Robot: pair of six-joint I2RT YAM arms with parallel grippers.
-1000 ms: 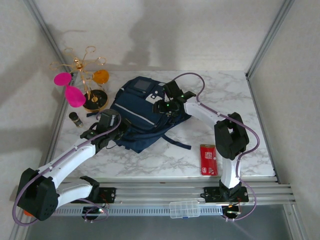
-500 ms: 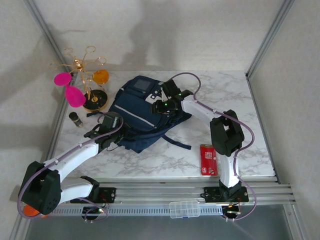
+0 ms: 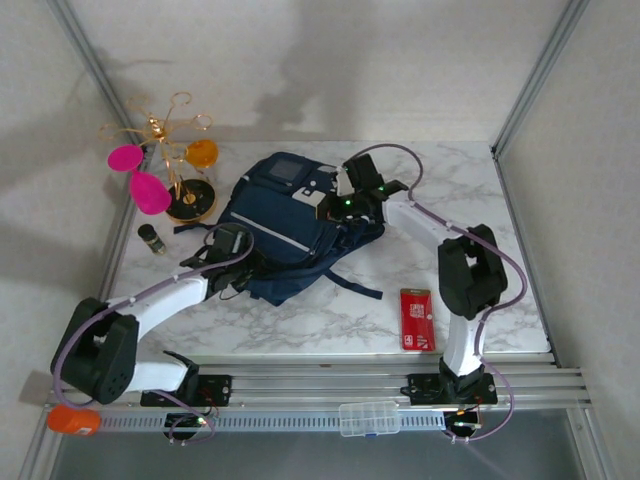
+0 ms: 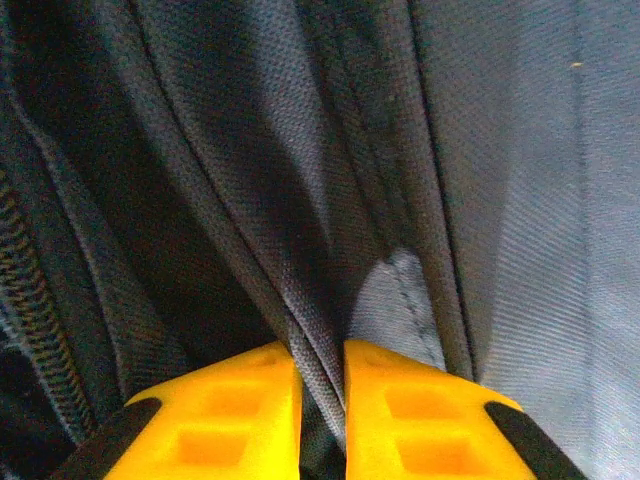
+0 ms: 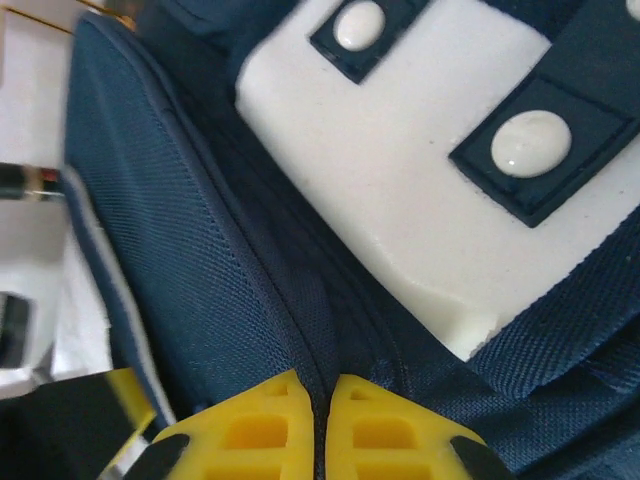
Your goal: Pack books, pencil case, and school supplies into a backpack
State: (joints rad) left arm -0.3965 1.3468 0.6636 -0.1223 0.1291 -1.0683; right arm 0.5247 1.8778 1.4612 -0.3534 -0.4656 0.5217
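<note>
Fingers (image 4: 225,415) of the left gripper (image 4: 322,365) clamp a backpack (image 4: 520,200) fold between them; the right gripper (image 5: 320,400) pinches a seam.

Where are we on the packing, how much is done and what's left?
Done: nothing visibly packed; what is inside the backpack cannot be told. In hand: the left tool and right tool are each shut on a fold of its navy fabric, apparently to spread the opening. Left: a red flat item lies out on the table and a clear compartment box sits on the near rail, both unpacked.
</note>
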